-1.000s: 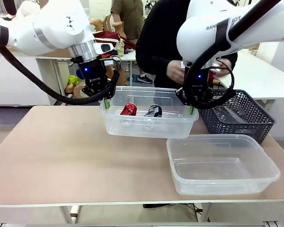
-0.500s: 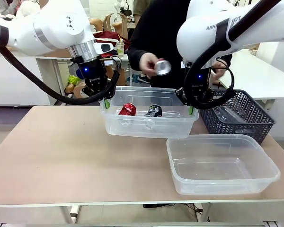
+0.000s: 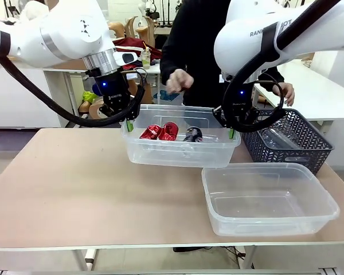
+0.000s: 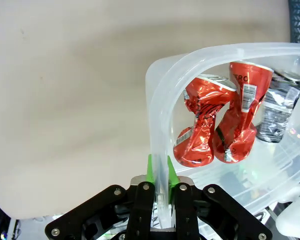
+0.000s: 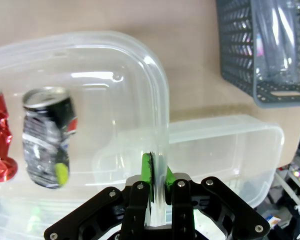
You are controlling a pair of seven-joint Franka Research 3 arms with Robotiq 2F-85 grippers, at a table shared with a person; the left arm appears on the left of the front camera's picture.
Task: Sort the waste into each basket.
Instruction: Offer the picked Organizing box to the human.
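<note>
My left gripper [image 3: 128, 122] stays clamped on the tub's [image 3: 178, 156] left rim. Inside the tub, a second red can [image 3: 170, 130] now lies against the first red can [image 3: 153, 132], and the dark can [image 3: 191, 134] has shifted right. The person's hand [image 3: 178, 82], now empty, hovers above. My right gripper [image 3: 231, 133] stays clamped on the right rim.

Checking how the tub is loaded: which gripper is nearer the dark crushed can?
Right. The right gripper clamps the tub at the end nearest the dark can. The left gripper clamps the opposite end, with two red cans in between.
</note>
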